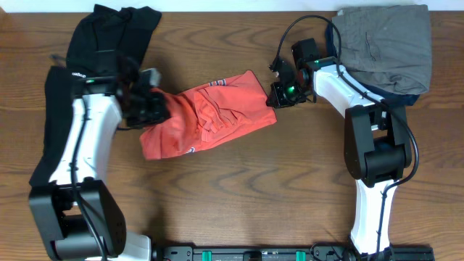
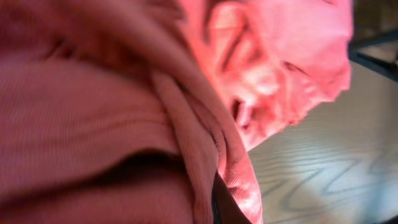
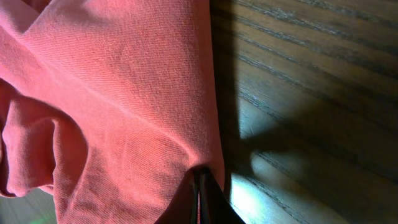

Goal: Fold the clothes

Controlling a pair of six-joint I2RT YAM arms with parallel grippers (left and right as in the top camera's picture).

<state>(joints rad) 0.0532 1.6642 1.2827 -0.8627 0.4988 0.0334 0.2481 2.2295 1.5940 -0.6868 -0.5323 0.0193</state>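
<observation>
The coral-red T-shirt [image 1: 210,116] lies crumpled and partly folded in the middle of the table. My left gripper [image 1: 154,107] is at its left end, shut on a bunch of the red cloth; the shirt fills the left wrist view [image 2: 124,112] and hides most of the fingers. My right gripper [image 1: 276,96] is at the shirt's right edge, shut on the cloth edge [image 3: 202,177]. The long black garment [image 1: 109,36] lies at the far left, partly under my left arm.
A grey folded garment [image 1: 384,43] lies on a dark one at the back right corner. The wooden table [image 1: 239,188] shows bare in front of the shirt.
</observation>
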